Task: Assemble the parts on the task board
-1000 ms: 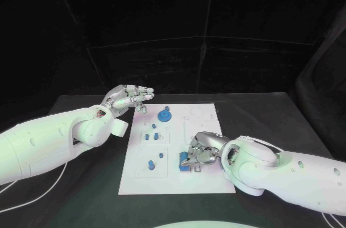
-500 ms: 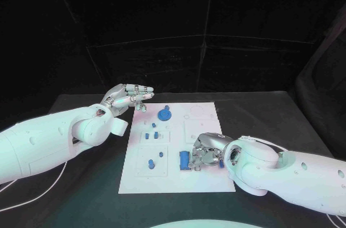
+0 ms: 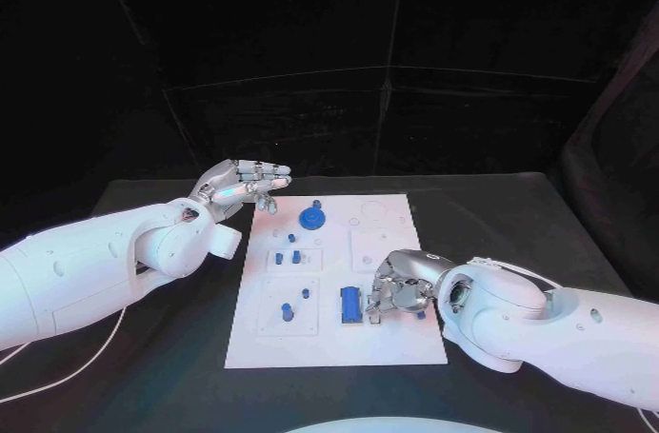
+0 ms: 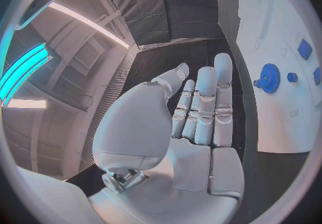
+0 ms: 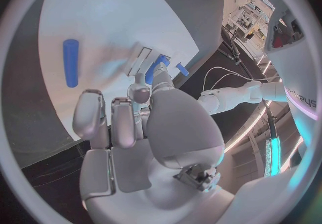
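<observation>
Head view: the white task board [image 3: 336, 281] lies in the middle of the black bench [image 3: 509, 214], long axis running near to far.

Left robot hand [image 3: 245, 184] hangs above the bench just off the board's far-left corner. Fingers straight and side by side, thumb apart, nothing in it; the left wrist view shows the bare palm [image 4: 191, 143] with no part in contact.

Right robot hand [image 3: 394, 288] is low over the near-right part of the board, fingers curled downward. Whether the fingertips pinch a part cannot be told from the head view. In the right wrist view the fingers [image 5: 101, 116] bend toward the board surface and nothing is seen between them; state of this hand is left as undetermined.

Parts on the board:
- blue gear [image 3: 313, 219] at the far end, near the middle line; also in the left wrist view [image 4: 270, 78].
- small blue pegs [image 3: 288, 257] in the left column, nearer than the gear.
- a further blue peg [image 3: 288, 311] in the near-left recess.
- flat blue block [image 3: 351, 305] just left of the right robot hand, near it; contact with the fingers cannot be told.
- blue cylinder [image 5: 70, 63] lying flat on the white board, well apart from the fingertips, in the right wrist view.
</observation>
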Controlling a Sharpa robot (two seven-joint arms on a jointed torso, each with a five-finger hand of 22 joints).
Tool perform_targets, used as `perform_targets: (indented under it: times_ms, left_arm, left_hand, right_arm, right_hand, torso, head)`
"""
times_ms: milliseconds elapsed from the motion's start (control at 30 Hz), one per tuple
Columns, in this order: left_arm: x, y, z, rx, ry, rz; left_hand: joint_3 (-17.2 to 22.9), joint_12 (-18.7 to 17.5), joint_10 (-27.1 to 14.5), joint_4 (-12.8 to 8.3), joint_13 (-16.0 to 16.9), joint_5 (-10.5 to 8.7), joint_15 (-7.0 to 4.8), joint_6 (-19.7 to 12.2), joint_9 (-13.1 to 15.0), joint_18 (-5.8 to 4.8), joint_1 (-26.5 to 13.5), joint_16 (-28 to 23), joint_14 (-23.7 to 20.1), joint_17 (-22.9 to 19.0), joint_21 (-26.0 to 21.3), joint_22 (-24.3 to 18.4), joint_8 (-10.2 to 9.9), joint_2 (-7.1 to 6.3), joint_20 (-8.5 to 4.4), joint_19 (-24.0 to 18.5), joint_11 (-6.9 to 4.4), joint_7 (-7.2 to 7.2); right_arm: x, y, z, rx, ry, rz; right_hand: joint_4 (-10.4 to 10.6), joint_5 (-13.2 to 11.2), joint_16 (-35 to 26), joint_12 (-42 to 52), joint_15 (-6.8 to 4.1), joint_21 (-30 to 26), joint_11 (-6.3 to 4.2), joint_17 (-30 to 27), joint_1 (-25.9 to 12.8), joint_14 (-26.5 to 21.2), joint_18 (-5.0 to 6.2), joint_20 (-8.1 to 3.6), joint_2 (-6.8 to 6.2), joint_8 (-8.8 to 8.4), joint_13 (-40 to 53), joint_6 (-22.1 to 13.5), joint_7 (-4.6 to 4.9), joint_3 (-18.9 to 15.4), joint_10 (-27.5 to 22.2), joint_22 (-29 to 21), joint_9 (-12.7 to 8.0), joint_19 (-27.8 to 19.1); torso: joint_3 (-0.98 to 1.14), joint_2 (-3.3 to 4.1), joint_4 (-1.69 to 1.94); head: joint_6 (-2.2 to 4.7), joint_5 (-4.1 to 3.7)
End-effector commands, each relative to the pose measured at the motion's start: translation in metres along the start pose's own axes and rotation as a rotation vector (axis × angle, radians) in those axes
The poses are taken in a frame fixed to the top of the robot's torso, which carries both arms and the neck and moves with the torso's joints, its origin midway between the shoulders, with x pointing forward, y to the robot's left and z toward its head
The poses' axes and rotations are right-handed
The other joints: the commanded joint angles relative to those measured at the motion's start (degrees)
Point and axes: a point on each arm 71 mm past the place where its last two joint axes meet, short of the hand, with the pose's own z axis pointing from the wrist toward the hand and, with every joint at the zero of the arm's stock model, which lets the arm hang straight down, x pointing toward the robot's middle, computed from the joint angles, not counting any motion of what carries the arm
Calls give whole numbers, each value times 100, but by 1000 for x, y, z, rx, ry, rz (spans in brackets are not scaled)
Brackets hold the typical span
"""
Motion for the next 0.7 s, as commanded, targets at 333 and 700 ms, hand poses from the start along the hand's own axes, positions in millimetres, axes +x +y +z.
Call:
perform_targets:
  times_ms: [333, 700]
  left_arm:
    - [-1, -1, -1, 5, 6, -6]
    - [2, 1, -1, 1, 12, -8]
  left_hand:
    - [-9, 25, -30, -26, -6, 34, 4, 9, 0, 83, 16, -20, -54, -4, -39, -7, 13, 19, 17, -32, -13, 27]
    - [-9, 25, -30, -26, -6, 34, 4, 9, 0, 83, 16, -20, -54, -4, -39, -7, 13, 19, 17, -32, -13, 27]
  right_arm:
    - [-20, -45, -26, 64, -85, 109]
    - [-21, -68, -34, 205, -52, -32]
  right_hand:
    - [62, 301, -26, -143, 122, -30, 66, -3, 7, 285, -10, 90, 191, -308, -87, -162, 101, -68, -94, -2, -148, -32]
    - [335, 335, -115, -241, 103, -59, 35, -117, -265, 258, 2, 87, 134, -375, -150, 103, 49, -322, -87, -44, -188, -52]
  torso:
    - [-9, -13, -7]
    - [-5, -14, -17]
  head:
    - [45, -80]
    - [94, -147]
